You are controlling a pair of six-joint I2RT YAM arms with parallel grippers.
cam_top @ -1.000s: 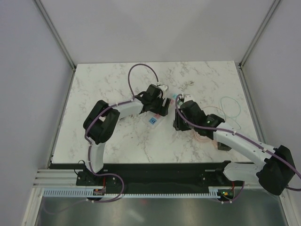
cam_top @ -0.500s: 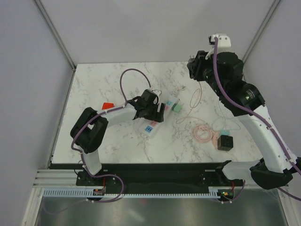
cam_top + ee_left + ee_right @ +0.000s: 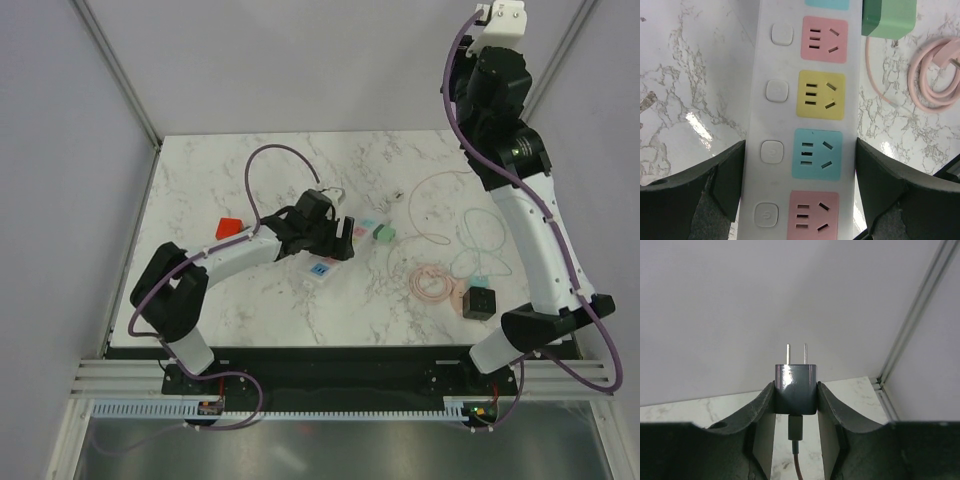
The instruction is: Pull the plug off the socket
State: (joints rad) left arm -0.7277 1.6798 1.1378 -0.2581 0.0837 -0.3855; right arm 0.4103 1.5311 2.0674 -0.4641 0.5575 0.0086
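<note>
The socket (image 3: 805, 100), a long white strip with pink, yellow and teal outlet labels, is held tilted above the marble; in the top view the socket (image 3: 321, 268) runs diagonally at mid-table. My left gripper (image 3: 800, 145) straddles it, both fingers pressed against its long sides; from above the left gripper (image 3: 333, 238) sits over the strip's middle. The plug (image 3: 795, 377), a dark grey block with two bare prongs pointing up, is clamped in my right gripper (image 3: 795, 386), high in the air before the back wall. Its brownish-pink cable (image 3: 798, 460) hangs down from it. No outlet in the left wrist view holds a plug.
A green adapter (image 3: 888, 17) sits at the strip's far end. A coiled pink cable (image 3: 432, 283), a thin teal cable (image 3: 482, 262) and a black cube (image 3: 479, 302) lie at the right. A red object (image 3: 230, 226) lies behind the left arm. The raised right arm (image 3: 505, 130) stands at the back right corner.
My right arm has lifted from the strip to high at the back right, carrying the plug and trailing its cable. The left gripper stays on the strip, which has risen off the marble.
</note>
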